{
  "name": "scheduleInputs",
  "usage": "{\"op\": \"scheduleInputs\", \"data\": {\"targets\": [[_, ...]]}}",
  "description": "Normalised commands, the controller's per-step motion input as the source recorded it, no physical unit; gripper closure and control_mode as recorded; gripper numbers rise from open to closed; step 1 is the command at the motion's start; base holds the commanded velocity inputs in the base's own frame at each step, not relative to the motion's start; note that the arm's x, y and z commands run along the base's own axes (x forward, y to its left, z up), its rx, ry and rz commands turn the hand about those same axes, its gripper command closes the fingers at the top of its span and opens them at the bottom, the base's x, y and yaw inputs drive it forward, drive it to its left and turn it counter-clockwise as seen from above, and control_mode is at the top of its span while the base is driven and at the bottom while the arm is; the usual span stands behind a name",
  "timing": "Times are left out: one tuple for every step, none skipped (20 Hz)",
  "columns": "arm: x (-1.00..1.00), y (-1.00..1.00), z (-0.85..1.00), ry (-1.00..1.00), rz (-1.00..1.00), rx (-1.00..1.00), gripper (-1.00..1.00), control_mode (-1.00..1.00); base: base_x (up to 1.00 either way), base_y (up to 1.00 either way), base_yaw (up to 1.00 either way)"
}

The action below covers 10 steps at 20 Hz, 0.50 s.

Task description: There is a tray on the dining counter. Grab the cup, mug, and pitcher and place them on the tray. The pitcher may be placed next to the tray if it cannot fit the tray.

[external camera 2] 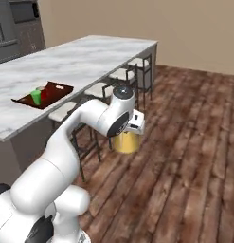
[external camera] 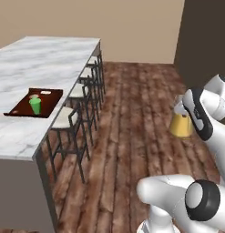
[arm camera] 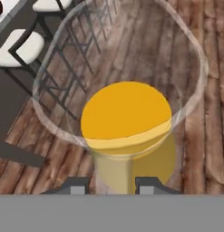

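Hand view: pincer [arm camera: 107,185] pinches the pitcher [arm camera: 126,118] at frame centre, over the floor. Cup [external camera: 36,105] and mug [external camera 2: 44,94] occupy the tray [external camera: 52,101], left. Next: carry to tabletop [external camera: 45,57].

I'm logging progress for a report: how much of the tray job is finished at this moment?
Done: the green cup and the red mug already stand on the tray on the dining counter. In hand: the gripper carries the amber pitcher above the wooden floor, beside the stools and apart from the counter. Left: bring the pitcher to the tray and set it on it or next to it.
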Motion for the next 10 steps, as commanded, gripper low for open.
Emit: {"op": "scheduleInputs", "data": {"targets": [[0.00, 0.00, 0.00, 0.00, 0.00, 0.00, 1.00, 1.00, 0.89, -0.36, 0.69], [0.00, 0.00, 0.00, 0.00, 0.00, 0.00, 1.00, 1.00, 0.89, -0.39, 0.67], [0.00, 0.00, 0.00, 0.00, 0.00, 0.00, 1.00, 1.00, 0.88, -0.45, 0.65], [0.00, 0.00, 0.00, 0.00, 0.00, 0.00, 1.00, 1.00, 0.87, -0.51, 0.62], [0.00, 0.00, 0.00, 0.00, 0.00, 0.00, 1.00, 1.00, 0.86, -0.59, 0.60], [0.00, 0.00, 0.00, 0.00, 0.00, 0.00, 1.00, 1.00, 0.85, -0.61, 0.59], [0.00, 0.00, 0.00, 0.00, 0.00, 0.00, 1.00, 1.00, 0.80, -0.66, 0.58], [0.00, 0.00, 0.00, 0.00, 0.00, 0.00, 1.00, 1.00, 0.76, -0.69, 0.57], [0.00, 0.00, 0.00, 0.00, 0.00, 0.00, 1.00, 1.00, 0.74, -0.71, 0.56], [0.00, 0.00, 0.00, 0.00, 0.00, 0.00, 1.00, 1.00, 0.71, -0.74, 0.55]]}}
